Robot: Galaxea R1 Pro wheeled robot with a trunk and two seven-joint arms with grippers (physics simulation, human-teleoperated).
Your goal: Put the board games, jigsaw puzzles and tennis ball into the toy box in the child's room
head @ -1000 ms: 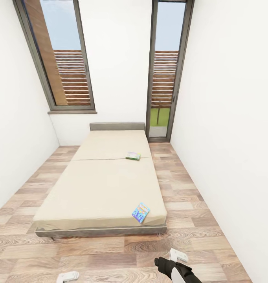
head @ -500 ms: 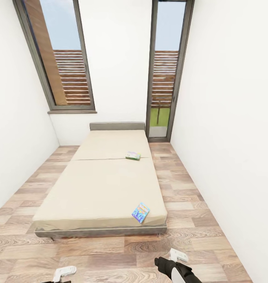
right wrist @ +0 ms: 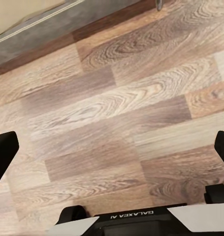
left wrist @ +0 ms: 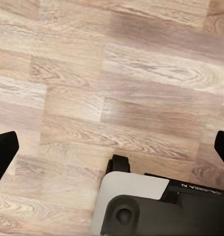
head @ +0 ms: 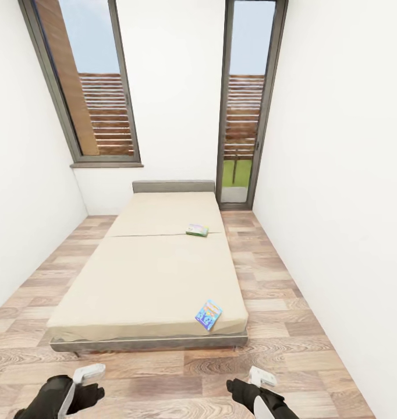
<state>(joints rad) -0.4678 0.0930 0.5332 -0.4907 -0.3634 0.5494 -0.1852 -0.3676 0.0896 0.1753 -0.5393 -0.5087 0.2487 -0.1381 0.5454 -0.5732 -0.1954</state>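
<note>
Two board games are lying on the beige mattress of the bed [head: 146, 273] in the child's room. The blue-and-green box [head: 208, 315] is sitting flat at the near right corner of the mattress, turned at an angle and close to the near edge. The pale green-and-white box [head: 197, 230] is lying farther back near the right side, just beyond the seam that is running across the mattress. The two boxes are well apart.

The bed is stretching away from the robot toward a grey headboard [head: 173, 187] against the far white wall. Tall grey-framed windows [head: 85, 81] are flanking it, with wooden slats and sky showing through the glass. The wood-plank floor [head: 291, 314] is surrounding the bed on both sides and in front.

At the near edge of the head view, the left gripper [head: 87, 372] and the right gripper [head: 261, 377] are hovering over the floor short of the bed's foot, apart from both boxes. In the left wrist view the left gripper's fingers [left wrist: 3, 152] are spread wide over bare planks with nothing between them. In the right wrist view the right gripper's fingers [right wrist: 4, 150] are likewise spread wide and empty, with the bed's grey frame [right wrist: 52, 30] showing beyond.
</note>
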